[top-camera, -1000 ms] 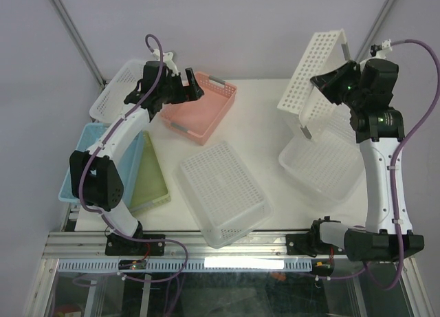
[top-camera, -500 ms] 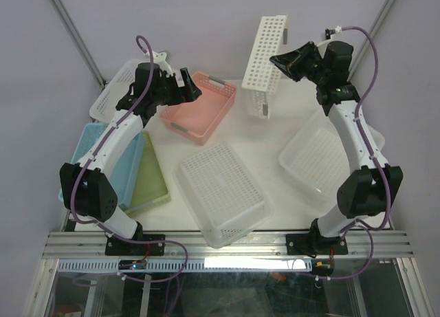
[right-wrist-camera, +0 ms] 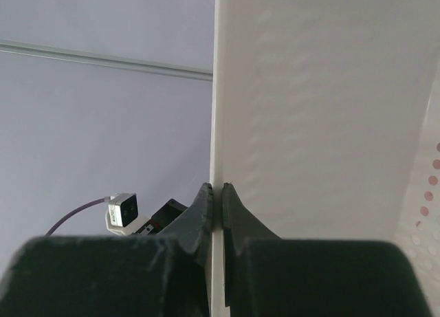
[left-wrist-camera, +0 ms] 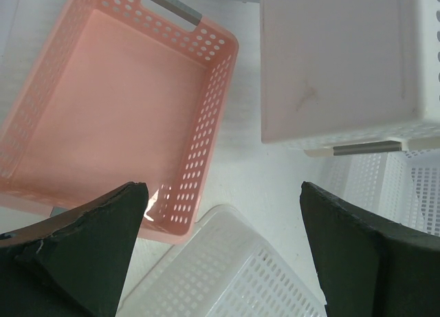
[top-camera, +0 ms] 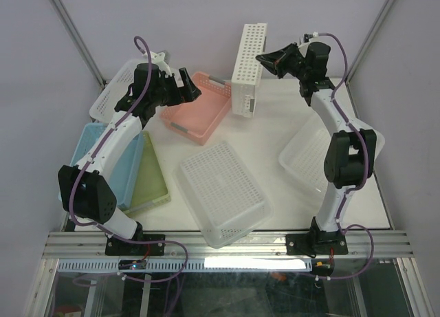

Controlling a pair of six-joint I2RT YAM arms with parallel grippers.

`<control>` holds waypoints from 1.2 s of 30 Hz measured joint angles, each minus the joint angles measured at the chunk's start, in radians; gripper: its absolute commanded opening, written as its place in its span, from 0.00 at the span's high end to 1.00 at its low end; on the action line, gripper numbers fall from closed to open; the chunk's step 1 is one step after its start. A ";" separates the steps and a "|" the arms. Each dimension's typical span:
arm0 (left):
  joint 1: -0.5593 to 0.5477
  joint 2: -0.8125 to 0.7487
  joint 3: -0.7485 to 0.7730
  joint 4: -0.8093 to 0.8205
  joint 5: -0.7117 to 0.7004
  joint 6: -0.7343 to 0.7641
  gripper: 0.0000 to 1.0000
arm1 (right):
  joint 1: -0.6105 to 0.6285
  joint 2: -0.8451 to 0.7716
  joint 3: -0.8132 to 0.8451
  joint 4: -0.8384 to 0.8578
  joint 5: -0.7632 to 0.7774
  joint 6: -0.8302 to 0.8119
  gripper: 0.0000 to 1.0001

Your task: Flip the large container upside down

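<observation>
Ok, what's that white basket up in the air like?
The white basket is holey plastic with a plain solid bottom and a grey handle at its lower end. It hangs on edge above the far side of the table, one wall pinched in the shut right gripper. Nothing else seems to touch it.

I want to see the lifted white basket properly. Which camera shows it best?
The top camera: the whole white basket is held on edge by the right gripper. The left wrist view shows only its flat bottom and a grey handle; the right wrist view, just its wall pinched between the fingers.
</observation>
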 measured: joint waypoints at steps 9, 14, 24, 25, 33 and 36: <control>0.000 0.000 0.000 0.000 -0.003 0.000 0.01 | -0.038 0.002 -0.154 0.082 -0.025 0.019 1.00; 0.000 0.000 0.000 0.000 -0.002 0.000 0.01 | -0.045 0.002 -0.224 0.075 -0.028 0.018 1.00; 0.000 0.000 0.000 0.000 -0.002 0.000 0.01 | -0.006 0.007 -0.277 0.317 -0.142 0.176 1.00; 0.000 0.000 0.000 0.000 -0.002 0.000 0.01 | -0.010 0.007 -0.294 0.335 -0.152 0.185 1.00; 0.000 0.000 0.000 0.000 -0.002 0.000 0.01 | -0.122 0.007 -0.439 0.349 -0.216 0.181 1.00; 0.000 0.000 0.000 -0.001 -0.001 0.000 0.01 | -0.157 0.006 -0.439 0.329 -0.229 0.139 1.00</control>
